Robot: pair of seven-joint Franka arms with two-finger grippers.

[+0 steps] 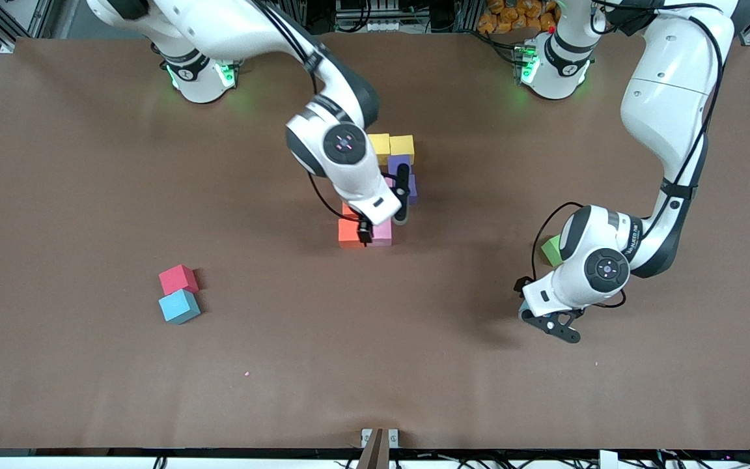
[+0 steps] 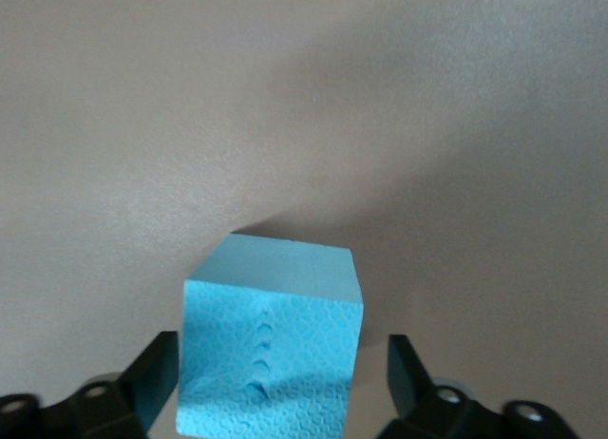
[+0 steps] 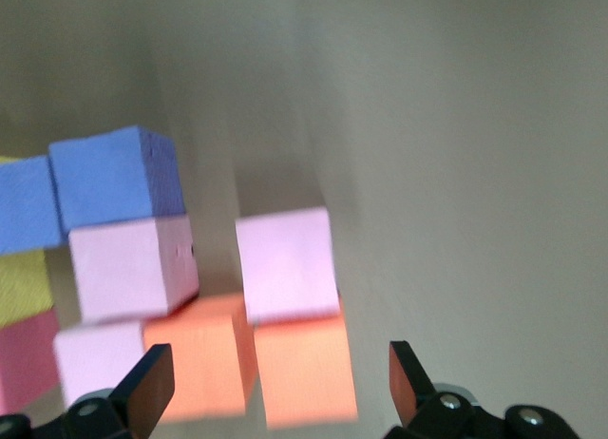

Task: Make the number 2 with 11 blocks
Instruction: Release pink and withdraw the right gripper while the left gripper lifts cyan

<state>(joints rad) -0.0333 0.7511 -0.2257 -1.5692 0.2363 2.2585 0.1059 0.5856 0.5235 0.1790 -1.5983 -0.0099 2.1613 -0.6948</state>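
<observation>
A light blue block (image 2: 271, 349) sits on the brown table between the fingers of my left gripper (image 2: 283, 377), which is open. One finger (image 2: 157, 372) is at the cube's side and the other stands a little off it. In the front view my left gripper (image 1: 544, 320) is low over the table toward the left arm's end. In the middle lies a cluster: two yellow blocks (image 1: 391, 147), purple (image 1: 400, 166), orange (image 1: 351, 232), pink (image 1: 381, 233). My right gripper (image 1: 383, 208) hangs open over it, above the orange blocks (image 3: 304, 368). A red block (image 1: 178, 279) and a second light blue block (image 1: 180, 306) lie together toward the right arm's end.
A green cube (image 1: 552, 249) lies on the table beside the left arm's wrist. The brown mat (image 1: 375, 365) covers the whole table.
</observation>
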